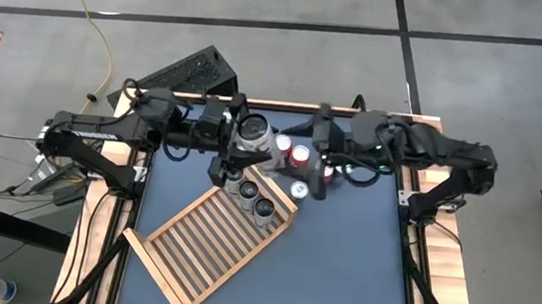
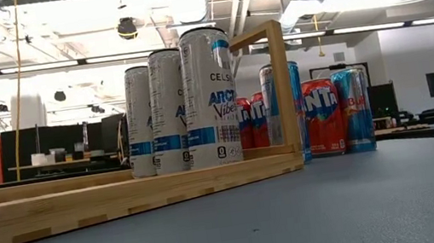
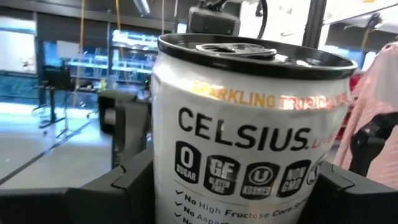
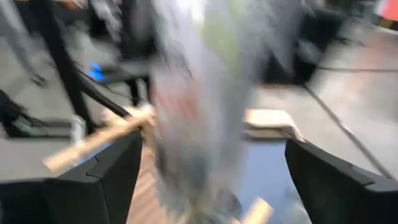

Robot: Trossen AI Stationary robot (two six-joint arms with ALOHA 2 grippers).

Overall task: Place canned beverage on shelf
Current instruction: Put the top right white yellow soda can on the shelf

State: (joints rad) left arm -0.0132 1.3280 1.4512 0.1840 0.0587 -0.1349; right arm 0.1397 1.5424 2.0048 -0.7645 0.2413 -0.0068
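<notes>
The left gripper (image 1: 242,141) pinches a white can (image 3: 249,130) above the shelf's (image 1: 204,250) far corner. The can looks stiff but slick and probably full, hence heavy — best gripped mid-body. The right gripper (image 1: 317,171), jaws spread, hovers near the red cans (image 2: 320,116).

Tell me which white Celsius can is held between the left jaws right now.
The raised white Celsius can at the shelf's far corner, between the left gripper's jaws. The other three stand in a row on the shelf.
</notes>
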